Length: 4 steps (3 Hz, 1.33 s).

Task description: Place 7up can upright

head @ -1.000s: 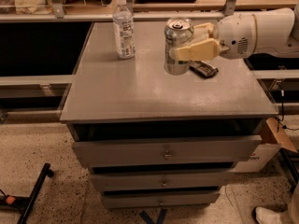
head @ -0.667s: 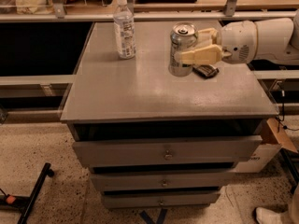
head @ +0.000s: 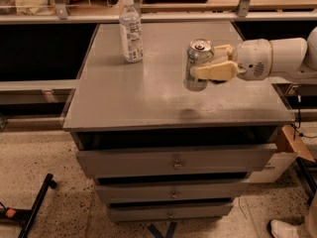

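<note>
The grey counter (head: 129, 98) fills the middle of the view, with three drawers (head: 173, 160) stacked beneath its top. A white robot arm (head: 277, 58) reaches in level from the right edge, over the counter's right side. A clear plastic water bottle (head: 131, 31) stands upright near the back left of the counter, well apart from the arm.

At the arm's end the claw (head: 205, 62) is opening around the 7up can (head: 197, 53). Its tan fingers (head: 215, 72) are at the can's body, one on the near side and one showing behind it. The can sits at the claw's left tip, upright with the pull-tab top facing up, over the right-centre of the counter. A faint shadow (head: 190, 114) lies on the counter in front of the can's base, so the can appears just above the surface.
</note>
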Each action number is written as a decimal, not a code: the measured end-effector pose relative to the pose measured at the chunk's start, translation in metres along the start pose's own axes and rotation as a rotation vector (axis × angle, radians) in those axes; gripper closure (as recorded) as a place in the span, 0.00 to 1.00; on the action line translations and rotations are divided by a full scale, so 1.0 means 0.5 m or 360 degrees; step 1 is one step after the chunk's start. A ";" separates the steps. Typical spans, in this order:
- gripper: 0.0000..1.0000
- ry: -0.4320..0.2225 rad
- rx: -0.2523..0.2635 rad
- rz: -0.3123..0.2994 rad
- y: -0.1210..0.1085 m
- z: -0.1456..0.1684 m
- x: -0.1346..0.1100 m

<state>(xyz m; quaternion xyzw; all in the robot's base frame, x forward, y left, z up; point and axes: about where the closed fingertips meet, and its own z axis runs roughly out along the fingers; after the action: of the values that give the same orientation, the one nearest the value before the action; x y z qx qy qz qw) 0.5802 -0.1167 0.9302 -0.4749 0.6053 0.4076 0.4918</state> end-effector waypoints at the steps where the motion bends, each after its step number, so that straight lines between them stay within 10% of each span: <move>1: 0.58 -0.0042 0.0029 0.0041 -0.004 -0.010 0.035; 4: 0.00 -0.0030 0.0028 0.0096 -0.009 -0.015 0.109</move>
<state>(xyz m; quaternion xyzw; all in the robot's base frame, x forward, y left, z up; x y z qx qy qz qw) 0.5794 -0.1340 0.8780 -0.4482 0.6182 0.4215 0.4891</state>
